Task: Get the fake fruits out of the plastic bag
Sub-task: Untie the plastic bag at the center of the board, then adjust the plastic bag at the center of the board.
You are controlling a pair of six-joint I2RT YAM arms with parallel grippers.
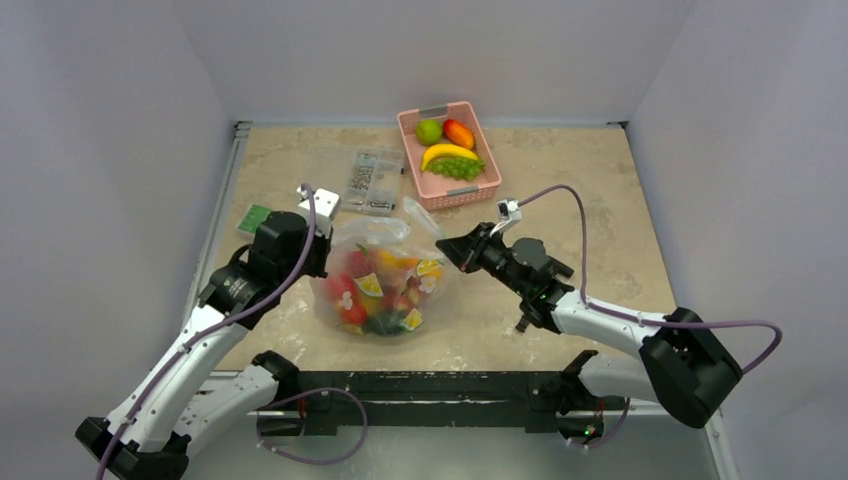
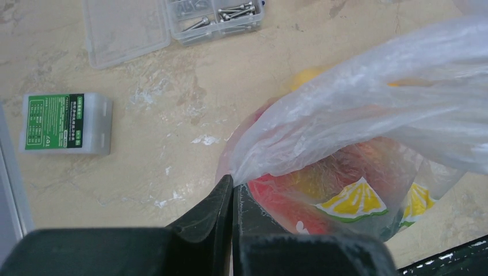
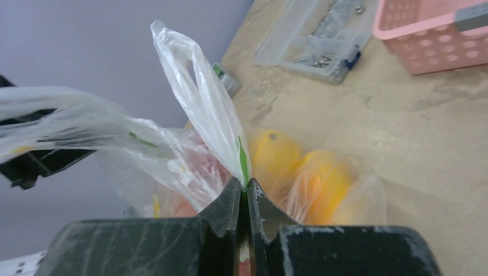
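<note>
From above, we see the large clear crinkly plastic bag (image 1: 392,262) with yellow-and-green printed motifs sitting on the beige marbled table (image 1: 600,200), near its front edge and between the two arms. The small glossy fake fruits (image 1: 352,296), mostly red with some yellow and dark green, all lie inside it. The left gripper (image 1: 324,252) meets the bag's left side and the right gripper (image 1: 447,250) its right side. Far behind stands a pink perforated plastic basket (image 1: 470,190) holding a yellow banana (image 1: 448,152) and a green grape bunch (image 1: 458,168). To its left lie a flat clear case of metal parts (image 1: 365,180) and a small green-labelled box (image 1: 254,217).

From the left wrist, we see the left gripper (image 2: 232,184) clenched on a pinch of the plastic bag (image 2: 374,98), its film stretching up and to the right. Red fake fruits (image 2: 276,198) show through beneath. The green-labelled box (image 2: 66,123) lies to the left and the clear case (image 2: 172,23) farther off.

From the right wrist, we see the right gripper (image 3: 246,185) clamped on a fold of the plastic bag (image 3: 201,109), a loop of film standing upright above the jaws. Orange-yellow fake fruits (image 3: 276,152) rest inside just beyond. The pink basket (image 3: 426,40) and clear case (image 3: 322,40) sit far right.
</note>
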